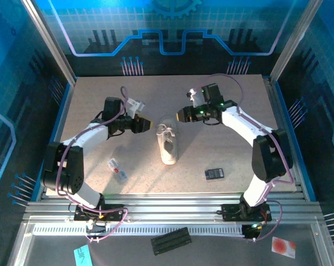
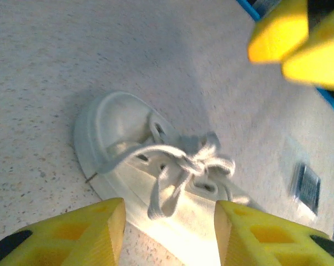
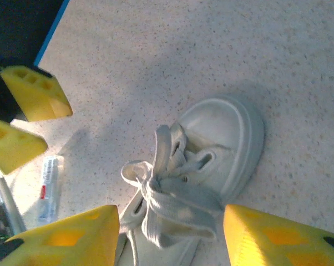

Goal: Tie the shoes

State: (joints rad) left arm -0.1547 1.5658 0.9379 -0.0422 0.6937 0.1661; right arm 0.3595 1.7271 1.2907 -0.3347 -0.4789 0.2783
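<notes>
- A speckled beige table (image 1: 228, 144) sits inside a blue-lit enclosure, with aluminium rails along its near edge.
- The shoe (image 1: 168, 145) – one small white low-top sneaker – lies near the middle of the table, sole down. The wrist views place its toe toward the far side.
- Its pale laces (image 2: 181, 166) sit in a loose bunch of loops over the tongue; whether a knot is pulled tight I cannot tell.
- The left gripper (image 1: 146, 125) hangs just left of the shoe's far end, pointing right at it. In the left wrist view its yellow fingers (image 2: 103, 233) are spread wide, framing the shoe and gripping nothing.
- The right gripper (image 1: 181, 114) hangs just right of the shoe's far end, pointing left. In the right wrist view its yellow fingers (image 3: 267, 235) are likewise spread wide – nothing between them but the shoe below.
- Neither gripper touches the shoe in the top view.
- A small black device (image 1: 213, 174) lies on the near right of the table, well apart from the shoe.
- A flat white-and-red packet (image 1: 117, 169) lies on the near left.
</notes>
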